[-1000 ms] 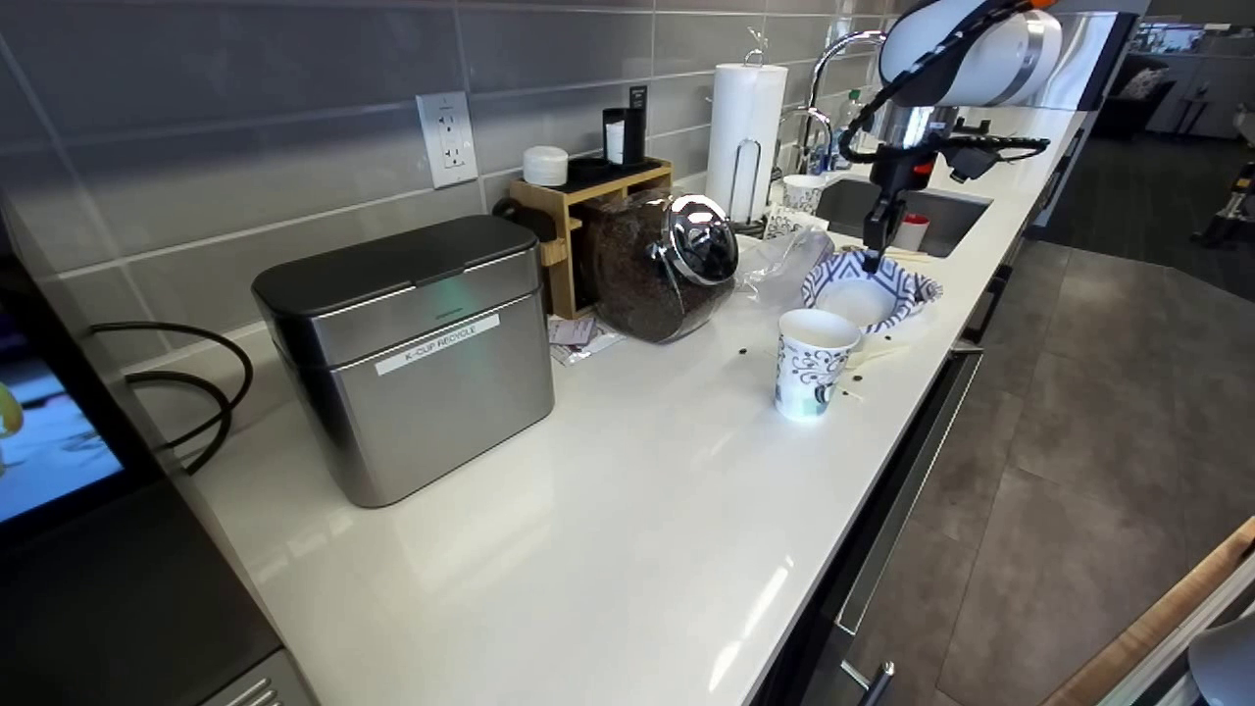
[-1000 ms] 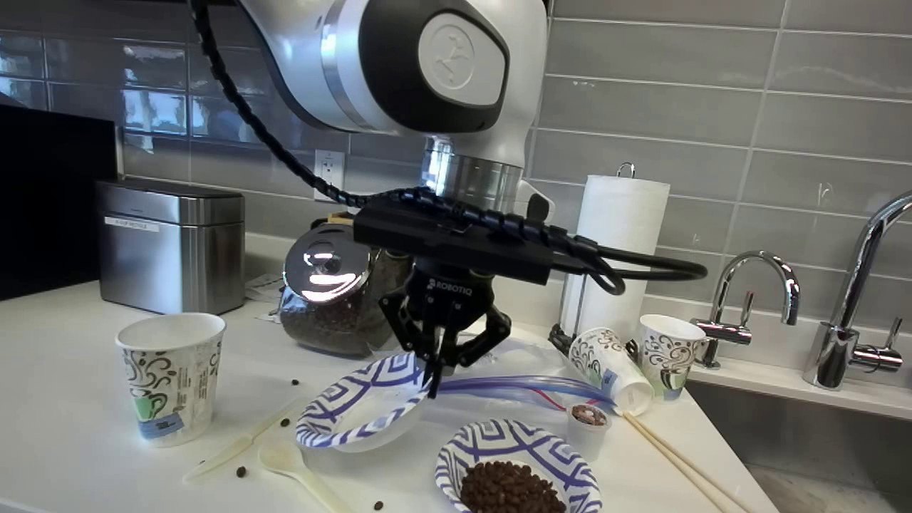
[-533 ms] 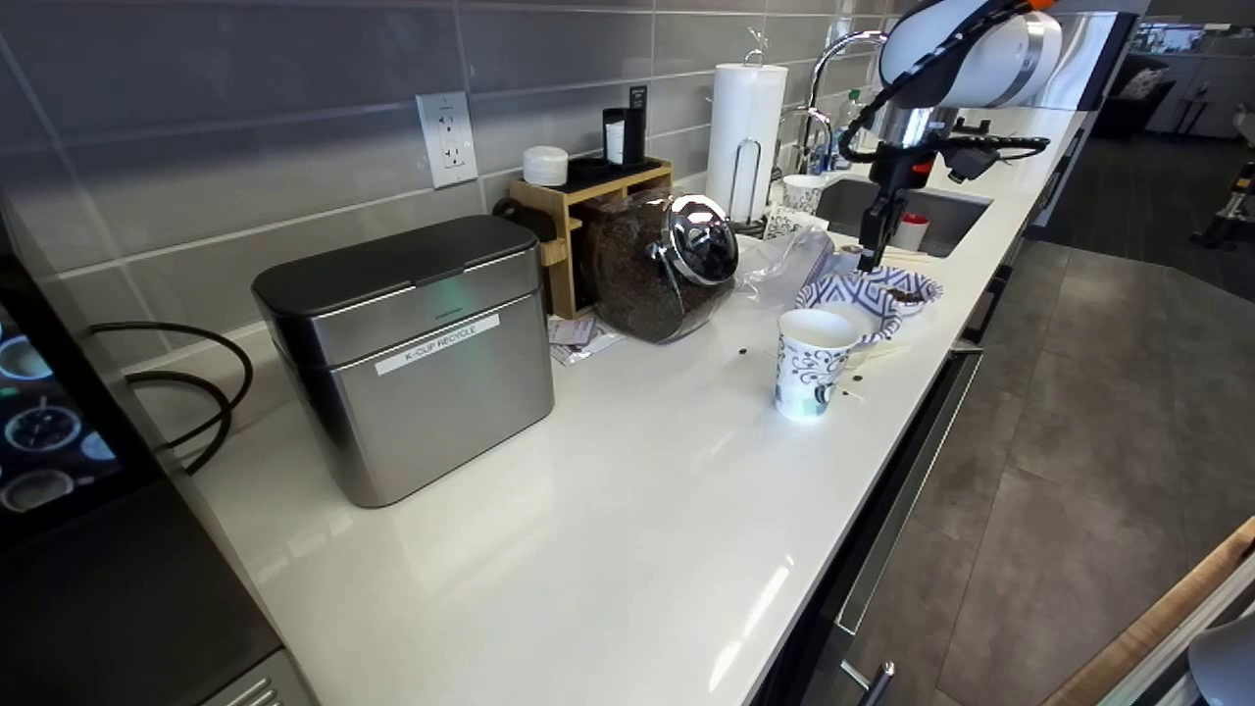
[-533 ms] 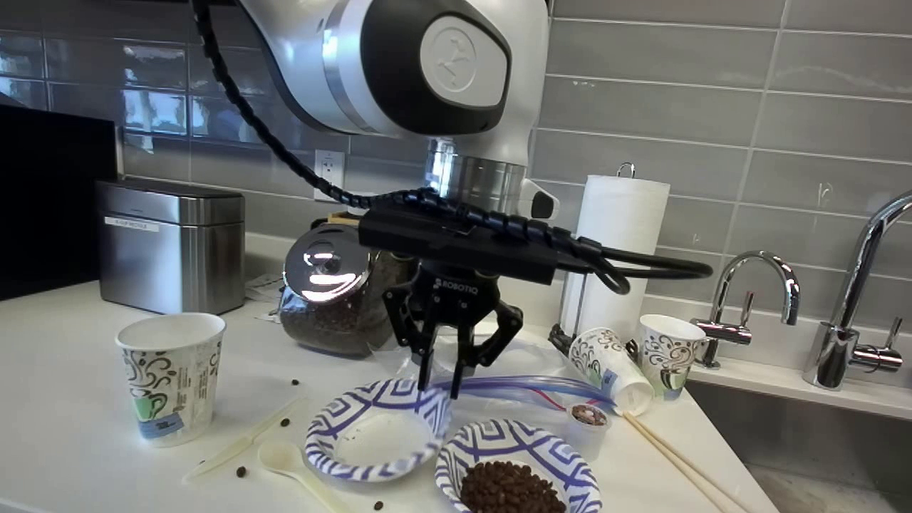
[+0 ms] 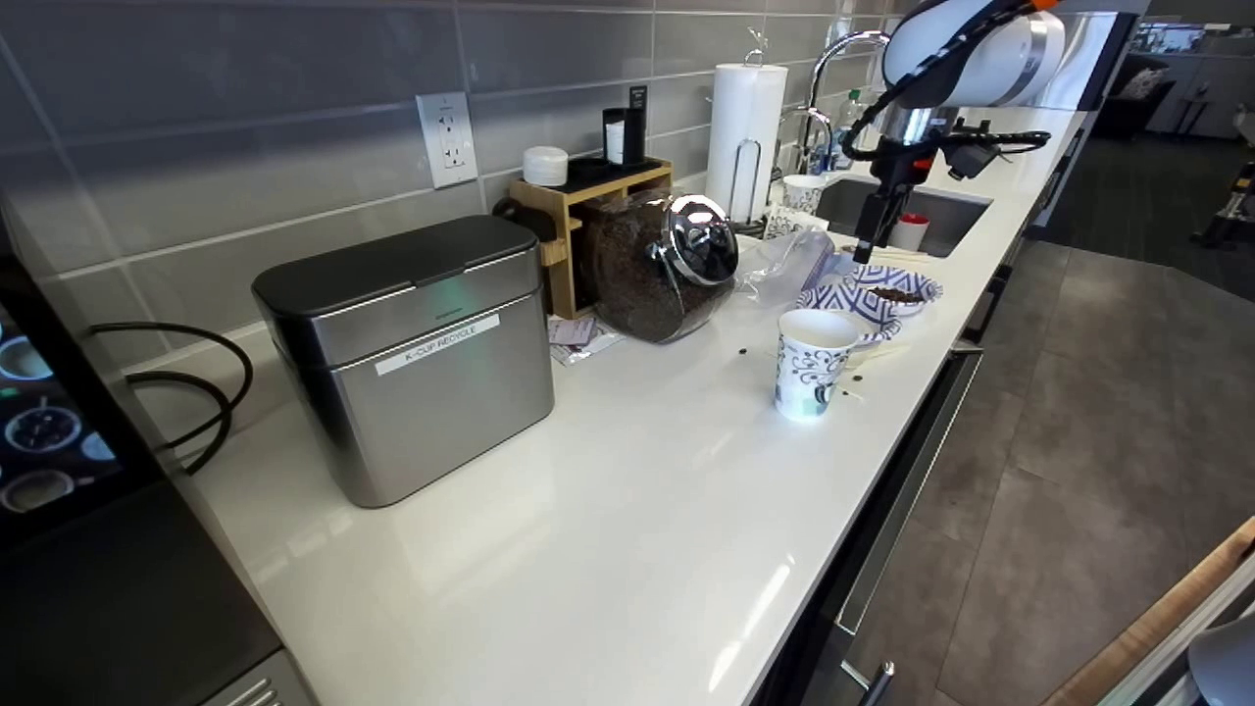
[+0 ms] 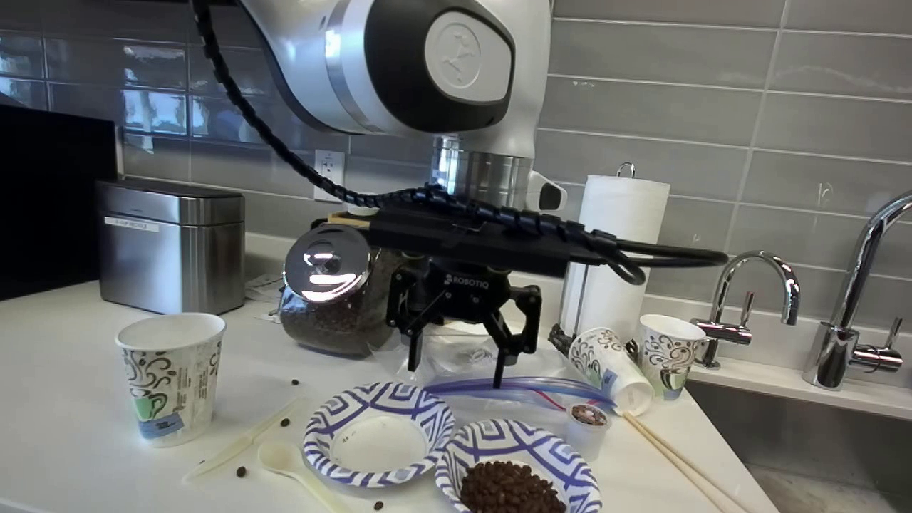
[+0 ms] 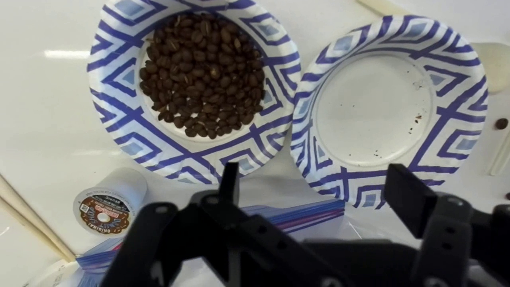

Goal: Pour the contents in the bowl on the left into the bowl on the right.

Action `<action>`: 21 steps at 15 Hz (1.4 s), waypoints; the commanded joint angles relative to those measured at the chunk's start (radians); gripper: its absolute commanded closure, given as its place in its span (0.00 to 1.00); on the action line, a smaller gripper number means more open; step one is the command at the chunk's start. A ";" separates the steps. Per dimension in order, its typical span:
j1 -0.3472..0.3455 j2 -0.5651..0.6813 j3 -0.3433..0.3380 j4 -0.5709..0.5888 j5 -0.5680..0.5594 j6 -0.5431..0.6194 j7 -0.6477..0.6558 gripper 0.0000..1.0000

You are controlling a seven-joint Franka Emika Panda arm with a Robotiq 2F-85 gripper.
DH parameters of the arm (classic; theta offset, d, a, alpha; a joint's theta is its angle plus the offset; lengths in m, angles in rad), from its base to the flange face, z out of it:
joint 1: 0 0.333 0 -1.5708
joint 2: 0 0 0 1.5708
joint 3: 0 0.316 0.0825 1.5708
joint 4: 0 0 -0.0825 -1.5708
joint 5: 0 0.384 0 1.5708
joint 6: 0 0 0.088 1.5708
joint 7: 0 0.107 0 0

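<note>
The left bowl (image 6: 379,436), white paper with a blue pattern, rests flat on the counter in an exterior view, holding only a few dark specks. Dark brown beans (image 6: 509,487) fill the middle of the right bowl (image 6: 491,434), whose rim meets the left one's. From the wrist the sides swap: the bean-filled bowl (image 7: 131,131) appears at left and the nearly bare bowl (image 7: 370,107) at right. Above and behind the bowls, my gripper (image 6: 456,377) hangs with its fingers wide apart and nothing between them. In the wrist view a black fingertip (image 7: 410,199) overlaps the bare bowl's rim from above.
A zip bag (image 6: 527,385) lies behind the bowls, beside a small pod cup (image 6: 588,426). Chopsticks (image 6: 677,456), paper cups (image 6: 171,377), a spoon (image 6: 285,459) and stray beans surround them. A bean jar (image 6: 335,299) and paper towel roll (image 6: 620,228) stand behind.
My gripper was shut on the rim of the raised, tilted left bowl. It has opened and let go, the bowl has settled flat, and the gripper has risen slightly toward the right.
</note>
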 commanded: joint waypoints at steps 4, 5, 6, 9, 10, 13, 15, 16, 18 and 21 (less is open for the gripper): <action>-0.001 -0.029 0.001 0.017 -0.098 -0.078 0.063 0.00; 0.001 -0.030 -0.001 0.026 -0.130 -0.113 0.083 0.00; 0.001 -0.034 0.001 0.032 -0.148 -0.141 0.091 0.00; -0.002 -0.041 0.006 0.055 -0.170 -0.216 0.093 0.00; -0.004 -0.047 0.008 0.059 -0.162 -0.229 0.083 0.00; -0.004 -0.061 0.009 0.069 -0.154 -0.254 0.078 0.00; -0.004 -0.072 0.008 0.074 -0.148 -0.273 0.074 0.00; -0.004 -0.079 0.008 0.076 -0.147 -0.281 0.074 0.00; -0.004 -0.090 0.007 0.082 -0.147 -0.296 0.076 0.00; -0.003 -0.106 0.004 0.091 -0.148 -0.327 0.079 0.00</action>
